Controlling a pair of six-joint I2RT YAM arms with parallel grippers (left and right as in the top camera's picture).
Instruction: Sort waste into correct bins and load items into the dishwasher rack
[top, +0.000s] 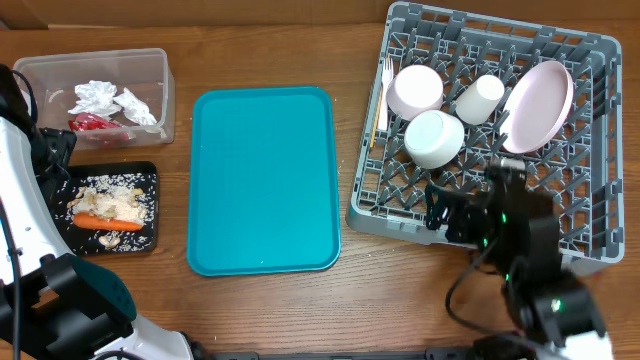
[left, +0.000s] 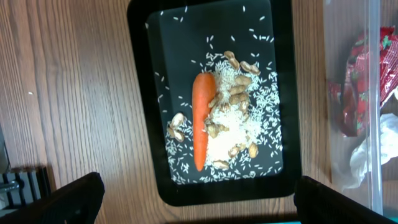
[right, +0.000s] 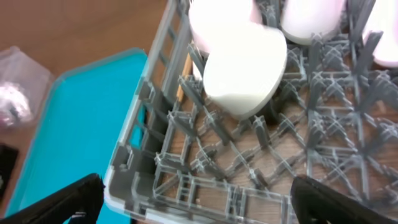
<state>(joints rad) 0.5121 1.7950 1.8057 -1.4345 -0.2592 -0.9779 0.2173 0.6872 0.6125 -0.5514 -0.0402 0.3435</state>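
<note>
The clear tub (top: 160, 95) holds white napkins (top: 100, 97) and a red wrapper (top: 92, 122). The black tray (top: 150, 230) holds a carrot (top: 100, 222) and rice scraps (top: 115, 198). My left gripper (left: 199, 202) is open and empty, raised over the black tray's (left: 140, 93) edge; carrot (left: 201, 118) and rice (left: 239, 124) lie below. The grey rack (top: 590, 150) holds two bowls (top: 414, 90) (top: 434, 138), a cup (top: 480, 98), a plate (top: 538, 106), a fork (top: 386, 75) and a stick (top: 377, 120). My right gripper (right: 199, 199) is open and empty above the rack's front edge (right: 186, 180), near a bowl (right: 245, 68).
A flat teal serving tray (top: 262, 180) lies between the bins and the rack; its edge shows in the right wrist view (right: 74, 124). The tub wall (left: 348, 93) with the wrapper (left: 367, 81) stands beside the black tray. Bare wooden table surrounds everything.
</note>
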